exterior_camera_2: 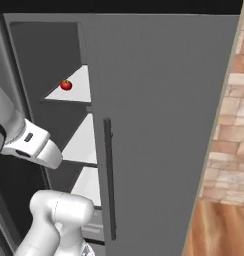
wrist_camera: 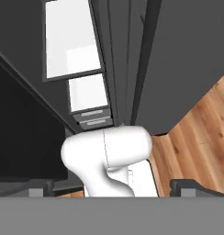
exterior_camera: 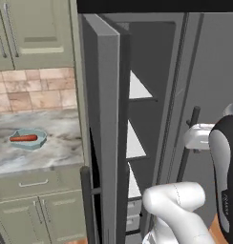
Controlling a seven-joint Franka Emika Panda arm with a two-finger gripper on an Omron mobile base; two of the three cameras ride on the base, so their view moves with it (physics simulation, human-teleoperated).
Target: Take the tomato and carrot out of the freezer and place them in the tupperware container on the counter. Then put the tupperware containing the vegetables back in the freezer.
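Observation:
The tomato sits on the upper white shelf inside the open freezer. On the counter to the left of the freezer stands the tupperware container, and the carrot lies in it. My gripper is open, its two dark fingertips wide apart with nothing between them. It looks down along the freezer's front toward the lower shelves and drawers, well away from both tomato and container.
The freezer's open door stands edge-on between the counter and the shelves. The closed right door carries a long dark bar handle. Sage green cabinets hang above the counter. Wooden floor lies to the right.

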